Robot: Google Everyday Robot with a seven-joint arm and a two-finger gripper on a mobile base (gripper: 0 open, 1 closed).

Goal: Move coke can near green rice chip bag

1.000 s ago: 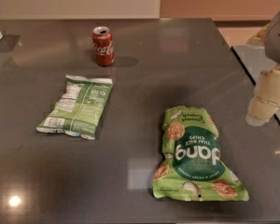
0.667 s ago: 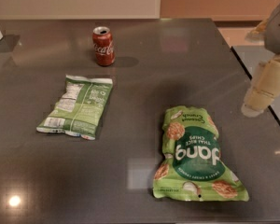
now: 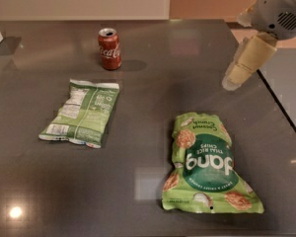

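The green rice chip bag [image 3: 207, 164] lies flat on the dark table [image 3: 158, 90], lettering upside down to the camera, and the coke can [image 3: 110, 49] stands upright well apart from it, far back and to its left. Left of the green rice chip bag, nearer than the can, a pale green-and-white bag [image 3: 81, 112] lies back side up. The gripper [image 3: 234, 79] hangs in the air behind the green rice chip bag's right side, holding nothing.

upper right: the tool [image 3: 232, 80] is a pale cream, blocky taper under a rounded white-grey housing [image 3: 276, 4] with a small grille [image 3: 288, 19].
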